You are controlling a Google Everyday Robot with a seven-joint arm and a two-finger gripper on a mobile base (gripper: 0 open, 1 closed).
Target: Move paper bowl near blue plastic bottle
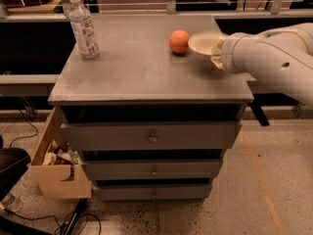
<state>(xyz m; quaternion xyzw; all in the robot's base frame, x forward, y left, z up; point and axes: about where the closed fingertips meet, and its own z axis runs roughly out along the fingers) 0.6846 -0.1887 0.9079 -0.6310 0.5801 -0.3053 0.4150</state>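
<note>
The small, off-white paper bowl was at the upper right of the frame, just right of an orange ball, with the tool pinching its right rim. The tall, bluish clear plastic bottle stood well apart at the grey worktop's upper left. The grasp looked done, but nearly the whole carry leftward seemingly remained.
</note>
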